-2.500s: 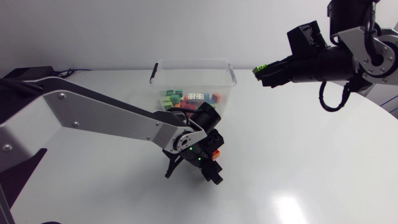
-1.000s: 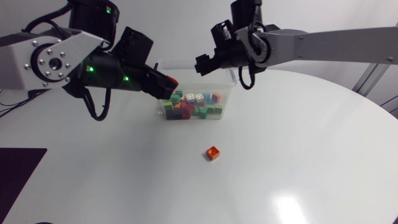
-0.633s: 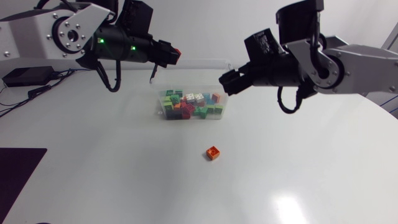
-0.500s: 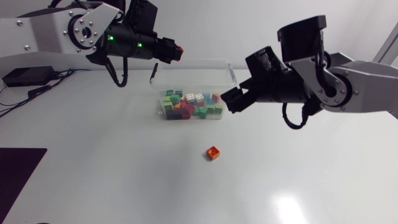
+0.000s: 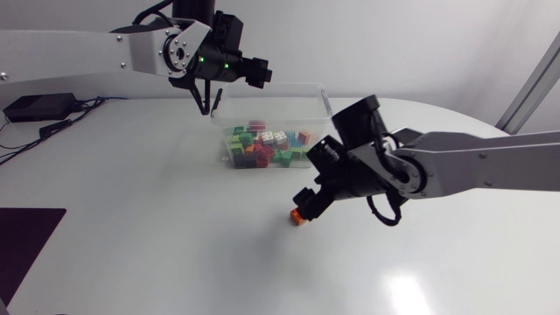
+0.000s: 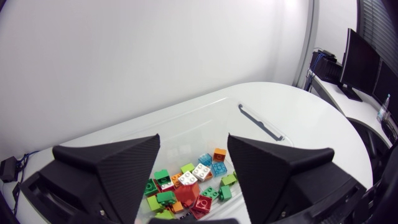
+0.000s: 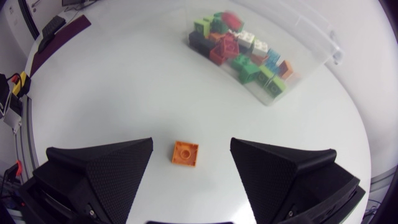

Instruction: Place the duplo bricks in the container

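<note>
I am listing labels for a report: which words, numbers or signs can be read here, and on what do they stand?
None can be read: the clear plastic container, the coloured toy bricks in it and the orange square brick on the white table show no print.

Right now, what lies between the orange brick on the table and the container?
Nothing: between the orange brick and the container there is only bare table, as the right wrist view shows.
</note>
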You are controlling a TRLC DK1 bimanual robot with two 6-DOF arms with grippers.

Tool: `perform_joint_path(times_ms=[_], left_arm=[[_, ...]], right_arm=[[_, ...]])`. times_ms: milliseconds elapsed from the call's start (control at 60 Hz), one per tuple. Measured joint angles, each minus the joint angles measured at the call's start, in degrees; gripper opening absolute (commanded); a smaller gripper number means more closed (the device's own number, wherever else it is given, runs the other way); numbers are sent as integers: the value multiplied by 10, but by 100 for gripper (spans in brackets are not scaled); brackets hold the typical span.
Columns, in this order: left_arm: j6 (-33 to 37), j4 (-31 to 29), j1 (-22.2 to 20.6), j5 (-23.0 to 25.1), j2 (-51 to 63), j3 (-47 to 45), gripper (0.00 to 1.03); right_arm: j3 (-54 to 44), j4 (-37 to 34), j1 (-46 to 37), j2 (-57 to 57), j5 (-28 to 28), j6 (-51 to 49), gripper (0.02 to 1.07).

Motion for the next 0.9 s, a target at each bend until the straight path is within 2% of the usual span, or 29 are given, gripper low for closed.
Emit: perform_joint_path(times_ms=[233, 367, 600, 767, 850, 900], left_arm=[[0, -39, -1, -2, -12, 8, 98], [0, -47, -1, -2, -70, -14, 98], [1, -79, 3, -2, -185, -55, 98], [12, -114, 7, -2, -234, -98, 98], [20, -127, 7, -2, -252, -123, 98], [24, -131, 7, -2, -266, -140, 98]], right_arm=[[33, -23, 11, 76, 14, 4, 92], [58, -30, 16, 107, 26, 5, 91], [104, -69, 23, 167, 36, 19, 78], [127, -110, 23, 195, 40, 23, 62], [142, -130, 23, 204, 40, 23, 60], [151, -141, 23, 209, 40, 23, 51]])
